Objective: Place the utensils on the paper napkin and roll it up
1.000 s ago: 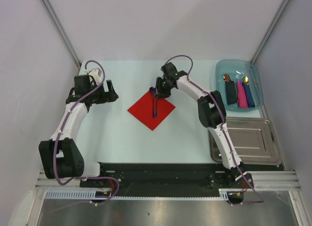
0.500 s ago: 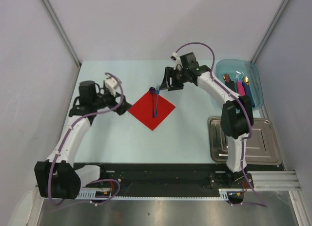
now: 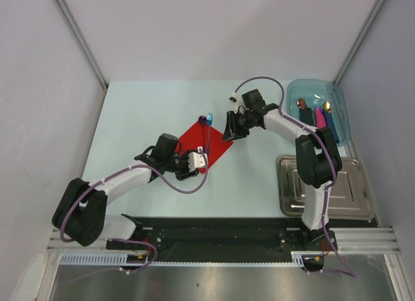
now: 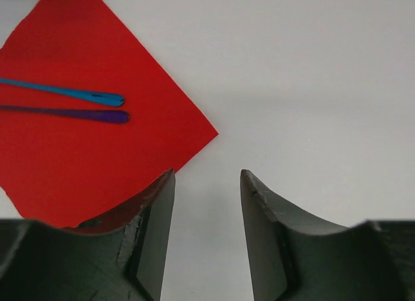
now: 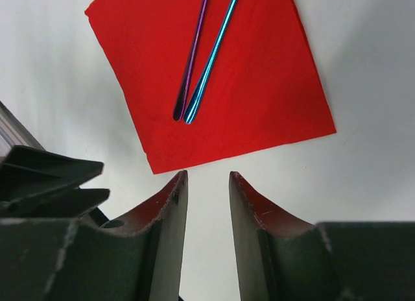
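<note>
A red paper napkin (image 3: 198, 144) lies as a diamond on the table. Both utensils rest side by side on it: the blue utensil (image 3: 209, 119) and the purple spoon (image 3: 202, 121), heads poking past the far corner. In the wrist views their thin handles cross the napkin (image 4: 78, 139) (image 5: 246, 87): blue (image 4: 71, 91) (image 5: 214, 54), purple (image 4: 71, 111) (image 5: 192, 58). My left gripper (image 3: 194, 163) (image 4: 207, 178) is at the napkin's near corner, open, one finger over the paper's edge. My right gripper (image 3: 229, 133) (image 5: 207, 178) is just off the right corner, open and holding nothing.
A clear blue tub (image 3: 340, 100) at the back right holds black, pink and blue napkin rolls with spoon heads sticking out. A metal tray (image 3: 327, 187) sits in front of it, beside the right arm.
The left arm swung from the far left to the napkin's near corner and its jaws narrowed. The right gripper drew back from the utensils to the napkin's right corner.
</note>
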Robot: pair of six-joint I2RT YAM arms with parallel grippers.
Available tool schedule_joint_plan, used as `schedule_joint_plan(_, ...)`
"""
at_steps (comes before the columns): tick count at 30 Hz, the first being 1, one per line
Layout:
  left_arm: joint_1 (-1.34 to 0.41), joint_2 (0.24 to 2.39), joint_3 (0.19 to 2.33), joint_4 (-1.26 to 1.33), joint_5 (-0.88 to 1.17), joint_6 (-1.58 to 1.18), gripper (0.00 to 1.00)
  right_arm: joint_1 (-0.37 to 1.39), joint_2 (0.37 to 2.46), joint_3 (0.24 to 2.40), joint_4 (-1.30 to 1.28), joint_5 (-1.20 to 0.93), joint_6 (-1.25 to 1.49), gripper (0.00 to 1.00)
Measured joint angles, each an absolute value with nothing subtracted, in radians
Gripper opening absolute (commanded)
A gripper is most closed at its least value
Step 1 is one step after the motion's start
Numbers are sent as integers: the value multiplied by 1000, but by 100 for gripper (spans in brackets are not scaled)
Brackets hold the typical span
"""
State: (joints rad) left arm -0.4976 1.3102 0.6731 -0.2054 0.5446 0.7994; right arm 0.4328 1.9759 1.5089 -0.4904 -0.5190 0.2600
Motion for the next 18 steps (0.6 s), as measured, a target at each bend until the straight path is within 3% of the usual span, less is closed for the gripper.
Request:
schedule_joint_plan(12, -627, 1544, 715, -129, 434, 952, 43, 422, 1992, 1512, -464, -513, 260, 36)
schedule_joint_plan(18, -632, 1595, 763, -114, 392, 981, 31, 405, 1995, 1512, -464, -512, 260, 36)
